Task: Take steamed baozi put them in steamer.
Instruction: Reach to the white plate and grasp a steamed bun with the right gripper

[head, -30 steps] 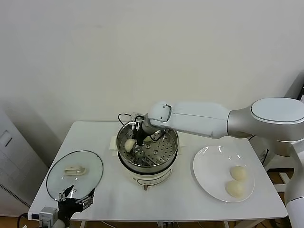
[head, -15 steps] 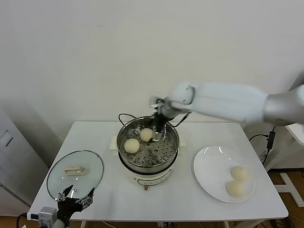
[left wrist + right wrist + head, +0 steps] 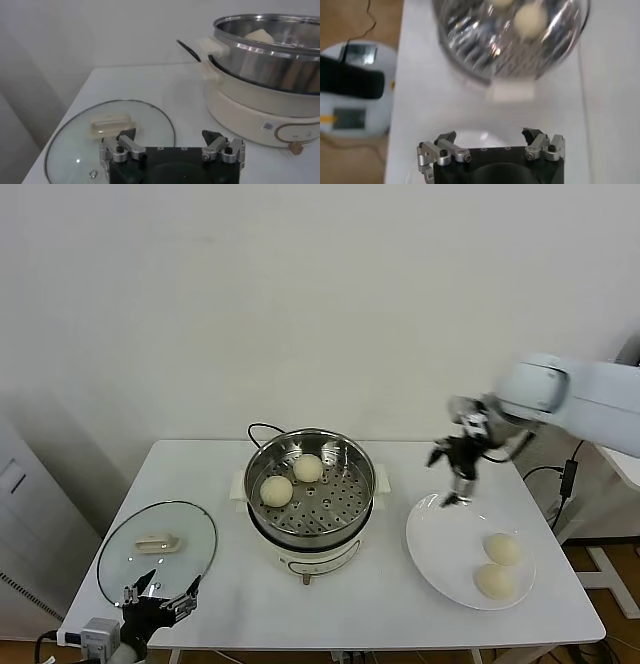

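Observation:
The steamer stands mid-table with two steamed baozi inside, one at its left and one farther back. Two more baozi lie on the white plate at the right. My right gripper hangs open and empty above the plate's far-left rim. Its wrist view looks back at the steamer and a baozi. My left gripper is parked open at the table's front-left corner, and from its wrist the steamer shows.
A round glass lid lies flat at the front left, just ahead of the left gripper. A black cord hangs beyond the table's right edge. The table's edges are close on the right of the plate and at the front.
The right gripper let go of a baozi in the steamer, rose, and swung right to above the plate. A second baozi now lies in the steamer. The left arm stayed still.

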Available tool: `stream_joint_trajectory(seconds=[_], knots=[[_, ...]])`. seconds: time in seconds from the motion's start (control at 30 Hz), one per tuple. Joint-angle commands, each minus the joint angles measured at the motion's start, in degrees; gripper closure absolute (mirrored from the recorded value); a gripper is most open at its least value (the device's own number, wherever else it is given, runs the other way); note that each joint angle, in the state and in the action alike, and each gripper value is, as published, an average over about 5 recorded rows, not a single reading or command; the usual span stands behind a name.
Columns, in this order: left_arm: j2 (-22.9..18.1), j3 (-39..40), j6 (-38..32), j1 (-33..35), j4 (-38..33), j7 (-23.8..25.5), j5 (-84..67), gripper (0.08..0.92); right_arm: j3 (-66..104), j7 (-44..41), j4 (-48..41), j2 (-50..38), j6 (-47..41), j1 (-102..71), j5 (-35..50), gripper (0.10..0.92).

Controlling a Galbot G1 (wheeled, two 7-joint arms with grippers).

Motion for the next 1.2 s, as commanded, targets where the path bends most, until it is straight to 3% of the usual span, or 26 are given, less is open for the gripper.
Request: stream_joint_trajectory(seconds=[0.03, 0.6, 1.2], knots=[[0.05, 0.04, -0.02, -0.03, -0.22, 0.03, 0.03, 0.177, 1.51, -4.60, 2.21, -13.73, 4.75, -7.79, -14.63, 0.203], [-0.40, 0.14, 0.34, -0.30, -0.08, 0.03, 0.03, 0.177, 27.73, -4.40, -6.22, -10.67, 8.58, -40.92, -25.34, 0.203], [-0.53, 0.08, 0.14, 0.27, 0.19, 0.11, 0.09, 0.177, 37.93, -3.11, -12.81, -6.31, 9.48, -51.42, -29.55, 0.203]])
